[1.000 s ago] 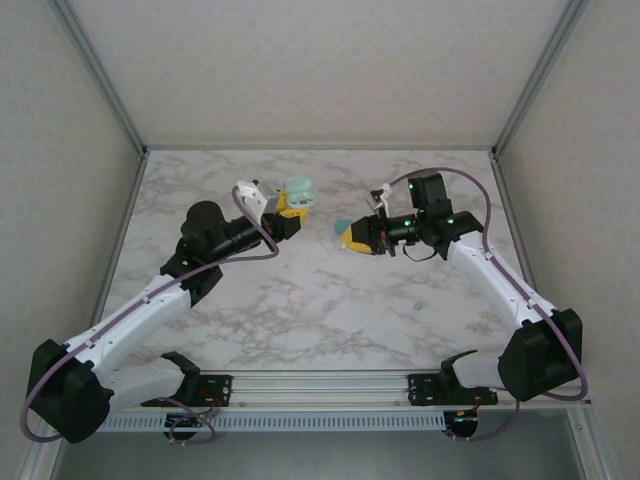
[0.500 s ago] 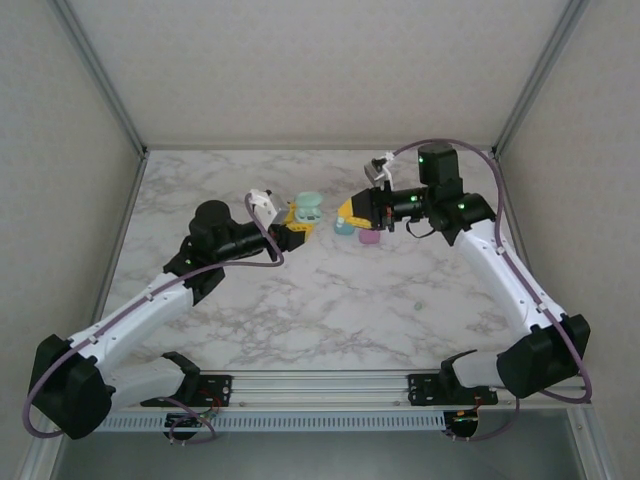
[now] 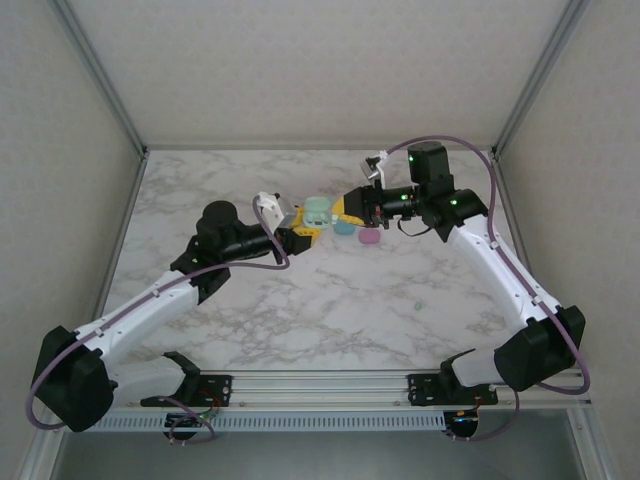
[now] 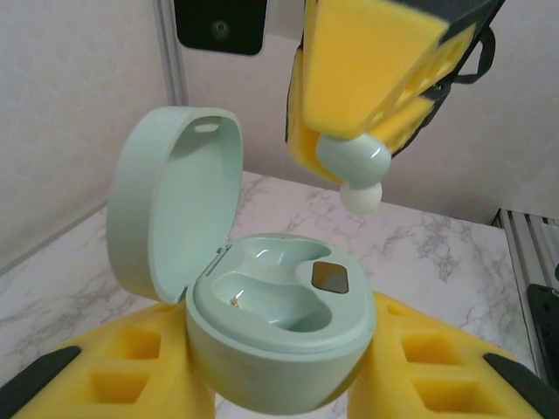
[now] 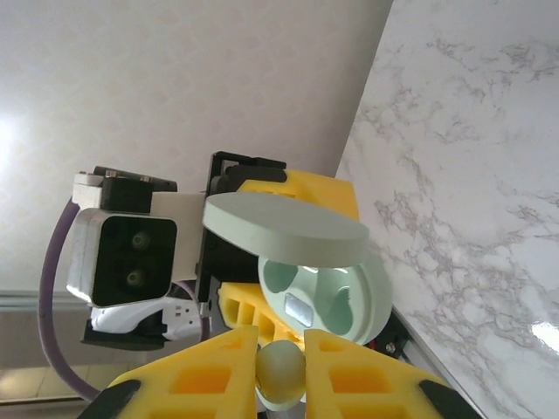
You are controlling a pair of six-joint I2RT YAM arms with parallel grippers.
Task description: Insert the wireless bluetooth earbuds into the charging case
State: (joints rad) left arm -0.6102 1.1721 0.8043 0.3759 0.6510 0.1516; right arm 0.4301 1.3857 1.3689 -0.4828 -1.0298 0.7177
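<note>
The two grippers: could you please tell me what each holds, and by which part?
The left gripper clamps the open charging case by its lower shell; the right gripper pinches a pale green earbud by its body, tip sticking out.

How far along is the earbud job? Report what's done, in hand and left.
Done: the left claw grips the pale green plastic charging case, lid open; both sockets look empty. In hand: the right claw pinches a pale green bean-shaped plastic earbud just above the case. Left: seat it, then the rest; a tiny teal bud lies on the white marble table.
</note>
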